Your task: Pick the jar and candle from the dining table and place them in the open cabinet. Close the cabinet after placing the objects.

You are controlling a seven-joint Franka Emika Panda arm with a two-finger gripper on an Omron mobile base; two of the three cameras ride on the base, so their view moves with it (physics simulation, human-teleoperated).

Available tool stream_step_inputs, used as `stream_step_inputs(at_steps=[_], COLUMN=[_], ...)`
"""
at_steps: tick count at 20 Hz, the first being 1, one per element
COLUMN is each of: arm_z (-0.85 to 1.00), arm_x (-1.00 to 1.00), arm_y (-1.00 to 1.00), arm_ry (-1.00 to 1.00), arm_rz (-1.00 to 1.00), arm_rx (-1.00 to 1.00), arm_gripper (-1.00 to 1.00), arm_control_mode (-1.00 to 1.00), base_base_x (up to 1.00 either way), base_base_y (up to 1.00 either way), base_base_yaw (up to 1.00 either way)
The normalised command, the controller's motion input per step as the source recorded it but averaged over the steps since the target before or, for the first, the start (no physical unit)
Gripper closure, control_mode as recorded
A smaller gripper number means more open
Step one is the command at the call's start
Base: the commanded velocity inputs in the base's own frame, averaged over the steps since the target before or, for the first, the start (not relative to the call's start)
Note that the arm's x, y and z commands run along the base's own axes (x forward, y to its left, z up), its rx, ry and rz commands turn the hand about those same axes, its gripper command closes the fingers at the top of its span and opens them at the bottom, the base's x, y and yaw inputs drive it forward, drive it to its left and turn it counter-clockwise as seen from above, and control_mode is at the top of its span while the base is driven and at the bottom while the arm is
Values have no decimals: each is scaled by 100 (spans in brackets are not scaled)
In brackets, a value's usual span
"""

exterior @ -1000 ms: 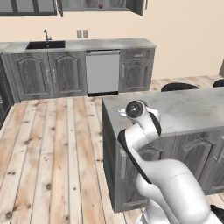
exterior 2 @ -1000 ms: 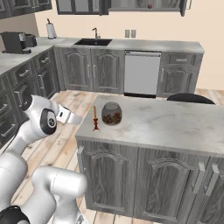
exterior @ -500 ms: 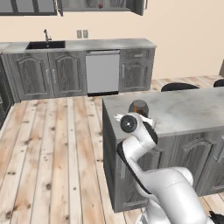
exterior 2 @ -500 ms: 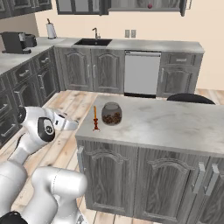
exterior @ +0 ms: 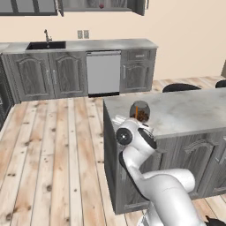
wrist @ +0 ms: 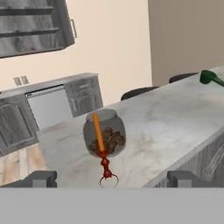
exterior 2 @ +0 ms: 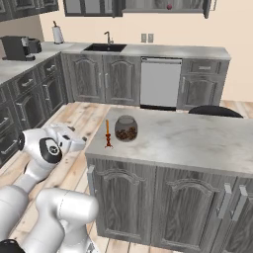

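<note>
The jar (wrist: 114, 131), clear glass with brown pieces inside, stands near the left end of the dining table (wrist: 175, 118). The candle (wrist: 99, 139), orange in a dark red candlestick, stands just in front of it, on the side nearer my hand. My gripper (wrist: 113, 179) is open with its fingertips wide apart. It is level with the table edge, short of the candle, and holds nothing. From the right base, the candle (exterior 2: 107, 134) and jar (exterior 2: 126, 128) stand side by side on the table (exterior 2: 197, 143). The cabinet (wrist: 30, 26) hangs open high on the far wall.
A green object (wrist: 210, 78) lies at the table's far end. Black chairs (exterior 2: 215, 111) stand behind the table. A counter with a black sink (exterior 2: 104, 48), a dishwasher (exterior 2: 159, 82) and base cabinets line the far wall. A small red ball (exterior 2: 169, 7) sits in the wall cabinet.
My hand has sunk from above the table's edge to about the tabletop's level at its left end. The jar and candle have not moved.
</note>
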Motion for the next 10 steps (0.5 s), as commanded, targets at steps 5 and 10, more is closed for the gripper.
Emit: stream_step_inputs(at_steps=[5,10], arm_z=[0,0], arm_x=[7,0], arm_y=[0,-6], arm_ry=[0,5], arm_rz=[-9,-5], arm_rx=[0,0], arm_gripper=[-100,-100], arm_control_mode=[-100,-100], base_base_x=[0,0], base_base_y=[0,0], base_base_yaw=[0,0])
